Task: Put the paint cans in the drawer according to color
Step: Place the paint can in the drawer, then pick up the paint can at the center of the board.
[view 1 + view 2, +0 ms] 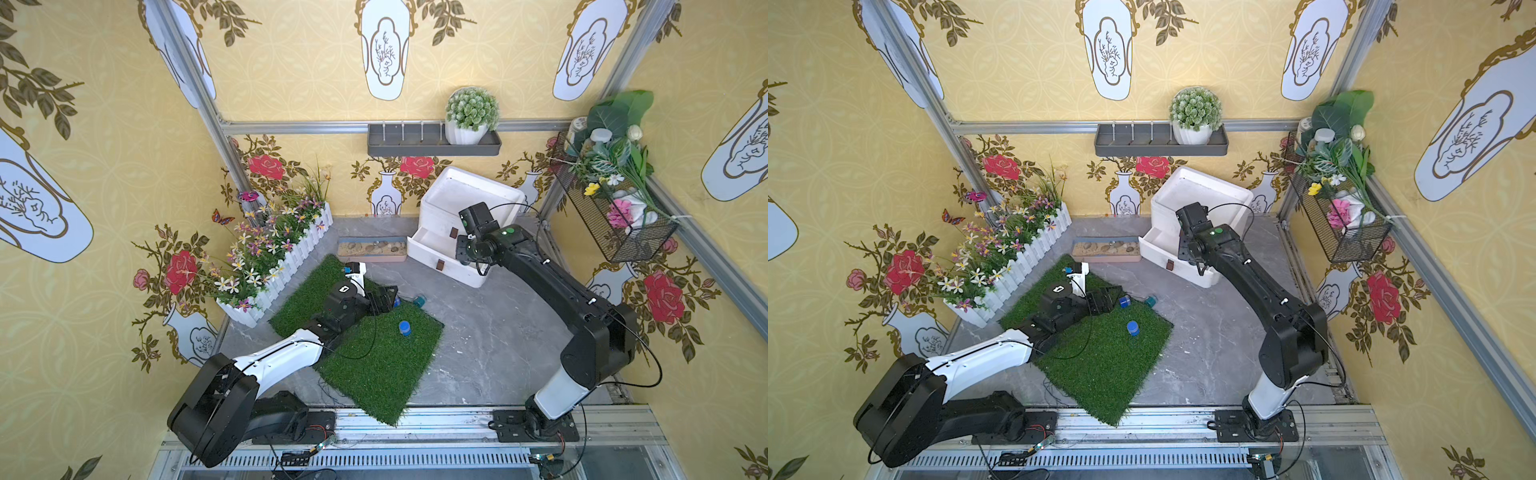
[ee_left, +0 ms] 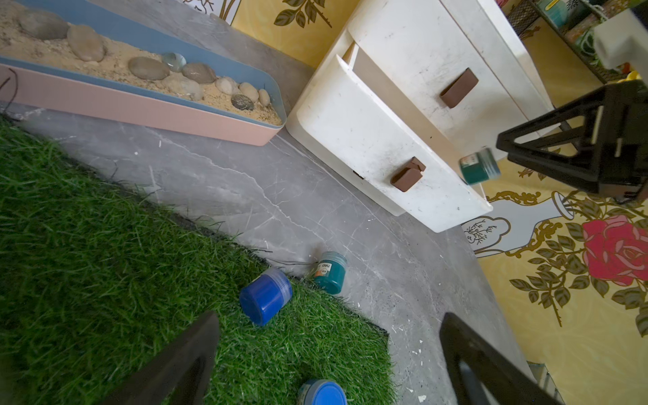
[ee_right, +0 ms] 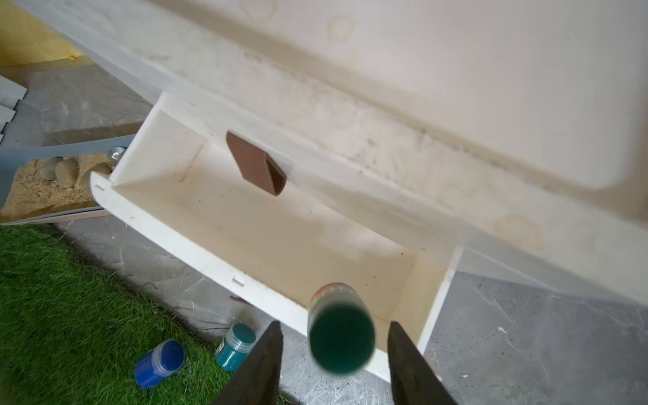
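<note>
Right wrist view: my right hand [image 3: 335,324] is open above the pulled-out drawer [image 3: 263,224] so the teal can [image 3: 341,340] drops inside. My left hand [image 2: 328,319] is open.

4 paint cans [image 1: 1132,328] show: 2 teal, the raised teal can [image 2: 479,166] and the floor teal can [image 2: 329,271], and 2 blue, the tipped blue can [image 2: 265,296] and the upright blue can [image 1: 404,328]. The 1 white chest [image 1: 469,187] has 1 drawer [image 3: 280,242] pulled out and 2 brown handles showing, the upper handle [image 2: 458,87] and the lower handle [image 2: 407,174]. Also in view are 2 arms [image 1: 561,291], 1 grass mat [image 1: 374,374], 1 sand tray [image 1: 372,258], 1 picket planter [image 1: 291,262], 2 butterflies [image 1: 222,217], 1 shelf [image 1: 399,147], 1 potted plant [image 1: 471,110] and 1 wire basket [image 1: 648,245].
</note>
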